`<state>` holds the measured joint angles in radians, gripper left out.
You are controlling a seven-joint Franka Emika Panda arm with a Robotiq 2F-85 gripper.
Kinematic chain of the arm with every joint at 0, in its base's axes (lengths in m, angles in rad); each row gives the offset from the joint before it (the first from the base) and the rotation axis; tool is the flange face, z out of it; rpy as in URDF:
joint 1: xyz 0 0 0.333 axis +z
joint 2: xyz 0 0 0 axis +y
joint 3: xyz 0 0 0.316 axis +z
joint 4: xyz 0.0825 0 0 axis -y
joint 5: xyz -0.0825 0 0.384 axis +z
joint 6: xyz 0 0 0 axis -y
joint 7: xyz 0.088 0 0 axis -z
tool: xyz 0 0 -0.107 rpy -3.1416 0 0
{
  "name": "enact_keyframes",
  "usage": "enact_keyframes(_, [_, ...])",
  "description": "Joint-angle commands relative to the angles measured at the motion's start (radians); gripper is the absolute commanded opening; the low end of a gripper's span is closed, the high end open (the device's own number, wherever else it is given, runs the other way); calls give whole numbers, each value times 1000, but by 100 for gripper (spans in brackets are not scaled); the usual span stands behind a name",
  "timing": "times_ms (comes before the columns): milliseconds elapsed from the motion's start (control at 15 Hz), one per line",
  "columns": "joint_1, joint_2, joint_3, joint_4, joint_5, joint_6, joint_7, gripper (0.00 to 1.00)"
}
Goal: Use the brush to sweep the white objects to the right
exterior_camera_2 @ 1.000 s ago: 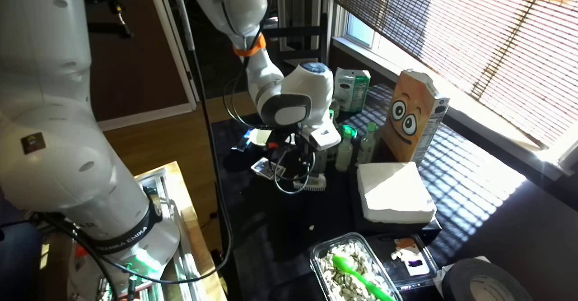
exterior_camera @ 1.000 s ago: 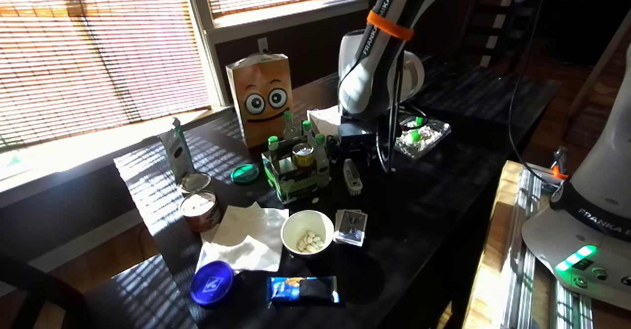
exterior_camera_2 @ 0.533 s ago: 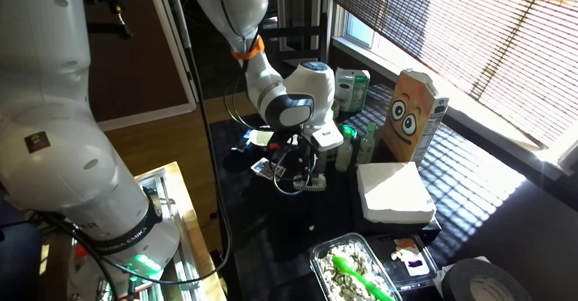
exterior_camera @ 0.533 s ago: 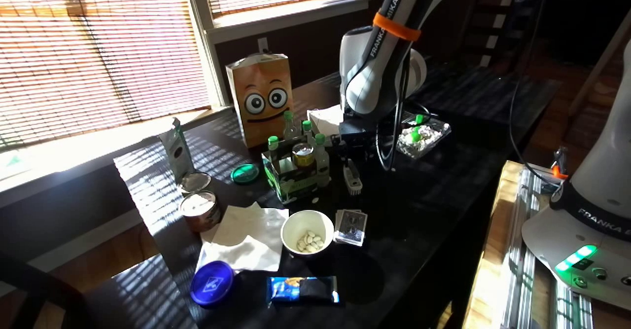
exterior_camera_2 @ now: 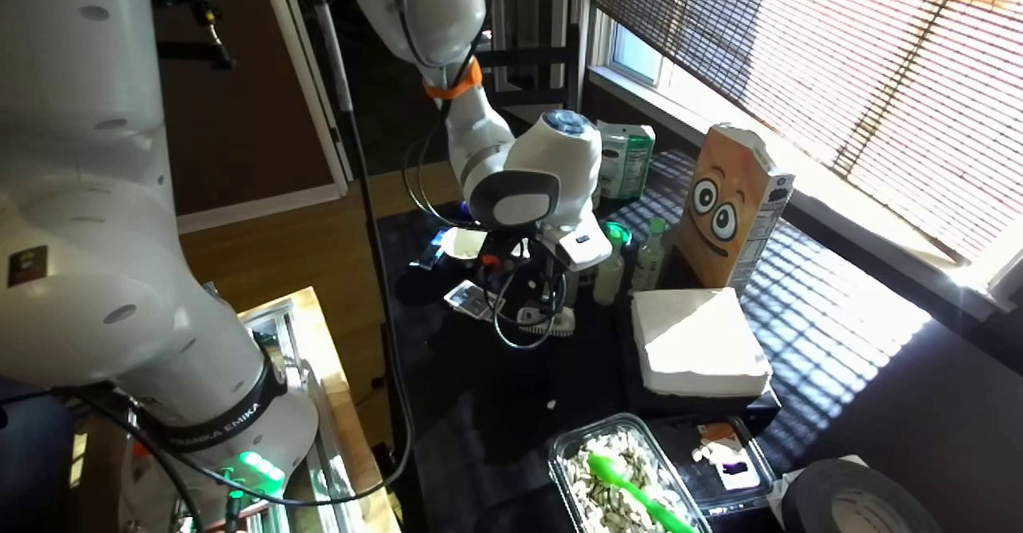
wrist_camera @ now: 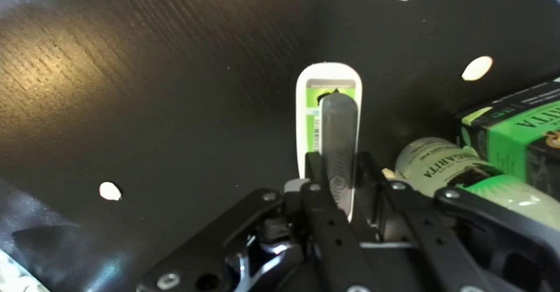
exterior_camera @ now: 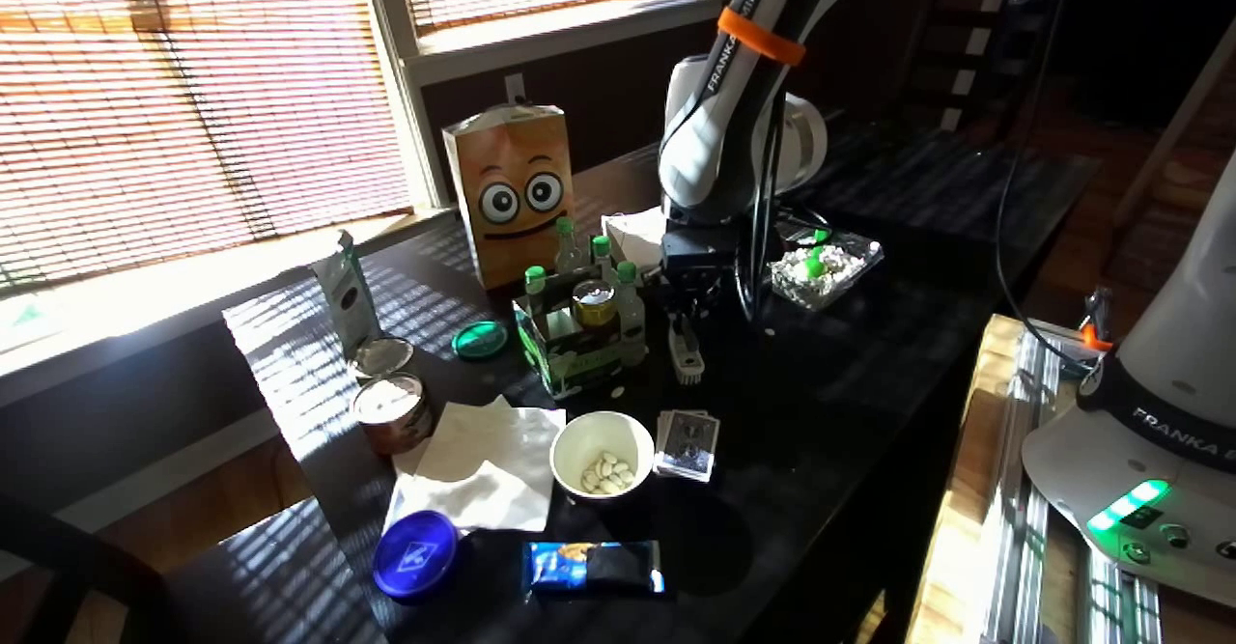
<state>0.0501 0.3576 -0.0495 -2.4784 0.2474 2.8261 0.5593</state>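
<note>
Smooth plastic brush point(wrist_camera: 338, 138), wood-grained table point(wrist_camera: 197, 108)

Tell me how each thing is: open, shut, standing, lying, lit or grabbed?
Scrub brush: held, bristles down.
Gripper: shut on that brush.
White seeds: scattered loose.
White tub: open, seeds inside.
Clear container: open, seeds inside.
Green spoon: lying in that container.
Bottles: upright, capped.
Smiley-face carton: standing.
Playing cards: piled flat.
Window blinds: lowered.
Base light: glowing green.

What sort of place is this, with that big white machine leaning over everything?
Probably someone's home, perhaps a dining room: woven blinds hang beside the dark table, a chair shows beyond it in an exterior view, and a bottle carrier sits on top.
</note>
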Motion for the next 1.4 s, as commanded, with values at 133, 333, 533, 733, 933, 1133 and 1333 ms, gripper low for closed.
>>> enact_keyframes(133, [-87, -53, 86, -7, 147, 19, -146, 6])
enact_keyframes(333, [-160, -78, 170, 2, 282, 54, -268, 6])
enact_keyframes(533, [-242, -82, 277, 32, 441, 40, -398, 6])
enact_keyframes(733, [-273, -61, 321, 58, 501, 32, -458, 6])
enact_keyframes(933, [-250, -45, 290, 50, 437, 31, -411, 6])
enact_keyframes(1133, [-246, -7, 281, 63, 433, 51, -403, 6])
enact_keyframes(1333, [-230, 41, 271, 93, 427, 64, -381, 6])
